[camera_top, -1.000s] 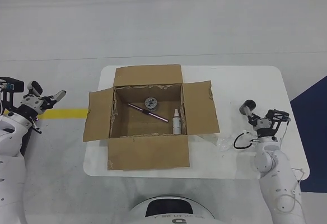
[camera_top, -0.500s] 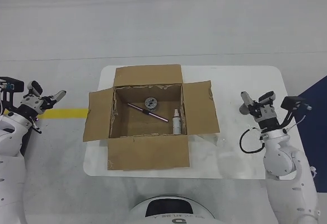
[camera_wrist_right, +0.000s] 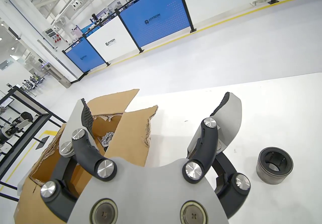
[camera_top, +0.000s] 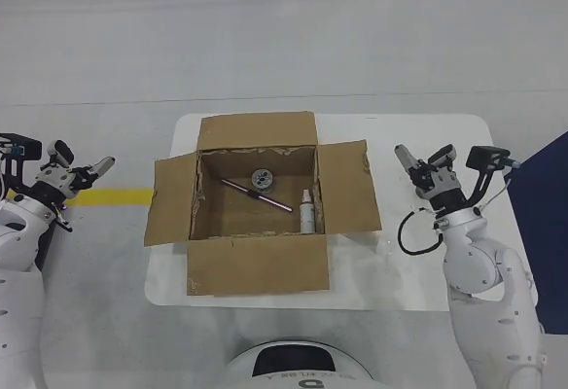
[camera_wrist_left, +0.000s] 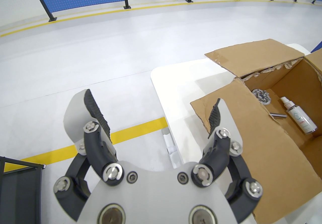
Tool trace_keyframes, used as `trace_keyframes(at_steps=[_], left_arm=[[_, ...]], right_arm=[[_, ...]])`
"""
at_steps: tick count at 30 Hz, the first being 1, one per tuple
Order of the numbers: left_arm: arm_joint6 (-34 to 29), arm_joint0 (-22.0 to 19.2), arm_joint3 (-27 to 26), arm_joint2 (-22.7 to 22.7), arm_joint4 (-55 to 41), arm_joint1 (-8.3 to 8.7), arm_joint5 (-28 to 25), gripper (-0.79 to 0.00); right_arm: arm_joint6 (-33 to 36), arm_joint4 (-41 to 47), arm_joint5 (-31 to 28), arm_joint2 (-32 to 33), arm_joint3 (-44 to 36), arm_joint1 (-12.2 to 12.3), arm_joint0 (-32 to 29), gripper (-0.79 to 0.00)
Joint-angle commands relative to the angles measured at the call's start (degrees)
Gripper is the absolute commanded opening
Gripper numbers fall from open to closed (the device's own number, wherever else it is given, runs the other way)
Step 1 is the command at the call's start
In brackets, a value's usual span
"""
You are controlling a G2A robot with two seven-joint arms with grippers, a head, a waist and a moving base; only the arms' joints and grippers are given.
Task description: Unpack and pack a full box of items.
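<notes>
The likeliest trouble is a snag: the box [camera_top: 255,199] stands open just beside the right gripper [camera_top: 423,156], and its nearest flap [camera_top: 347,187] leans out between that gripper and the cavity, so a low or slanted approach could catch the cardboard and drag the whole box across the table [camera_top: 430,282]. Inside, the spray bottle [camera_top: 307,209] lies close against the wall nearest this gripper, which probably leaves little room for a finger to slip down beside it, and the thin rod [camera_top: 256,194] lies flat on the floor of the box, beyond the bottle, next to the round metal part [camera_top: 262,177] (a flat, slim thing that may well slide out of a pinch). A metal ring [camera_wrist_right: 274,169] sits on the table near the right gripper, on the side away from the box, where a careless swing could knock it. The right gripper hangs above the table, fingers spread wide and empty, tips aimed past the box's corner. The left gripper [camera_top: 83,160] hangs off the table over the floor, also wide and empty, with the box ahead of it and to one side.
</notes>
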Motion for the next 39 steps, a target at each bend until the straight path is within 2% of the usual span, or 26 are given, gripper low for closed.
trace_keyframes(at_steps=[1,5,8,9,11,16,20,25,39], left_arm=[[0.00,0.00,0.00,0.00,0.00,0.00,0.00,0.000],[0.00,0.00,0.00,0.00,0.00,0.00,0.00,0.000],[0.00,0.00,0.00,0.00,0.00,0.00,0.00,0.000],[0.00,0.00,0.00,0.00,0.00,0.00,0.00,0.000],[0.00,0.00,0.00,0.00,0.00,0.00,0.00,0.000],[0.00,0.00,0.00,0.00,0.00,0.00,0.00,0.000],[0.00,0.00,0.00,0.00,0.00,0.00,0.00,0.000],[0.00,0.00,0.00,0.00,0.00,0.00,0.00,0.000],[0.00,0.00,0.00,0.00,0.00,0.00,0.00,0.000]], right_arm=[[0.01,0.00,0.01,-0.01,0.00,0.00,0.00,0.000],[0.35,-0.76,-0.35,-0.37,-0.70,0.03,0.13,0.000],[6.29,-10.33,1.28,-5.30,-7.17,0.20,1.35,0.000],[7.77,-12.10,3.77,-7.06,-9.38,0.08,1.98,0.000],[12.28,-14.44,4.67,-11.79,-12.70,-0.06,3.85,0.000],[30.96,-17.85,7.25,-23.74,-11.54,-0.71,14.68,0.000],[37.50,-15.51,9.77,-32.06,-3.85,-2.06,23.81,0.000],[37.67,-12.47,10.18,-37.21,2.72,-3.33,29.48,0.000],[37.57,-12.47,9.93,-37.28,2.69,-3.34,29.60,0.000]])
